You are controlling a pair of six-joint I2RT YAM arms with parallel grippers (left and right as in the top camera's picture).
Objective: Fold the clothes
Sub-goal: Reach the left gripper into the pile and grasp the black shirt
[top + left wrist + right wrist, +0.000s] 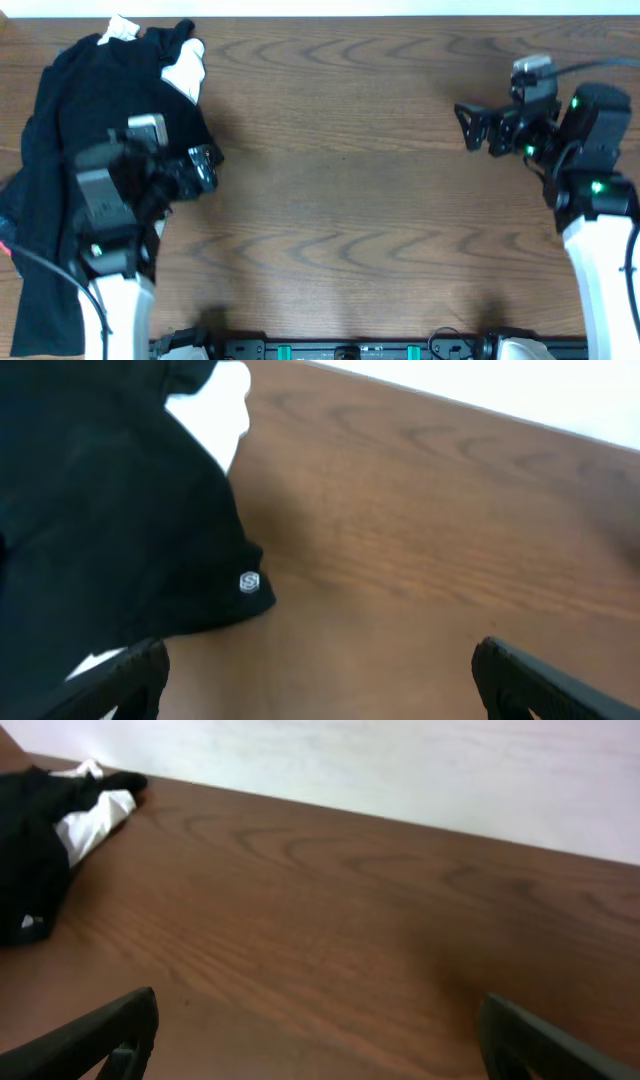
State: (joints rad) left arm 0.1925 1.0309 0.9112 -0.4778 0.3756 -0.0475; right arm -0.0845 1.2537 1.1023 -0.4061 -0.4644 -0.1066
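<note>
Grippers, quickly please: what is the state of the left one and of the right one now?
Left gripper: open, holding nothing.
Right gripper: open, holding nothing.

this looks like a robotics lab bench. a wood-grain worktop fills the frame, and a plain white wall runs along its top edge. at the bottom centre, a black mounting rail with green fittings sits between my left arm and right arm.
</note>
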